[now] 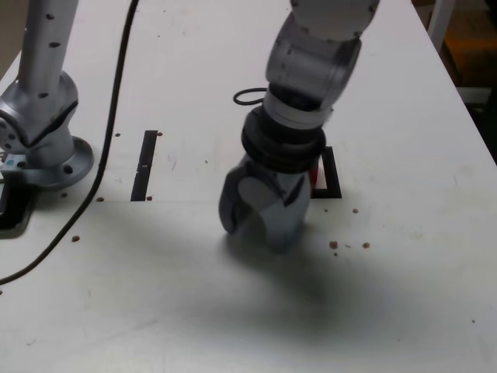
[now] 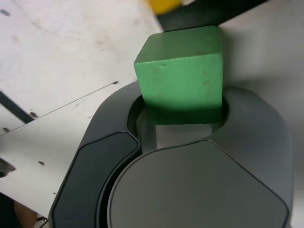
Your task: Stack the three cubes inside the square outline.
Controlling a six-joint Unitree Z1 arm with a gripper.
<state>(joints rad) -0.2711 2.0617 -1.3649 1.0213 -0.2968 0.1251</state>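
No brand marks or readable writing anywhere that I can make out, so nothing to report on that front. No real containers either, just the square outline on the white table.

My pincer is down low on the table, just to the exterior view's left of that outline. In the wrist view the green cube sits right in the mouth of my pincer, its lower part tucked in between the dark grey jaws. It looks clamped, jaws snug against it, though I can't see the actual contact faces.

There's a sliver of the red cube peeking out behind my wrist in the exterior view, inside the outline as far as I can tell. A bit of the yellow cube shows at the edge of the wrist view, beyond the green one.

Other stuff: a thin black strip on the table toward the exterior view's left, a black cable snaking past it, the arm's base, and some little brown crumbs scattered near my pincer.
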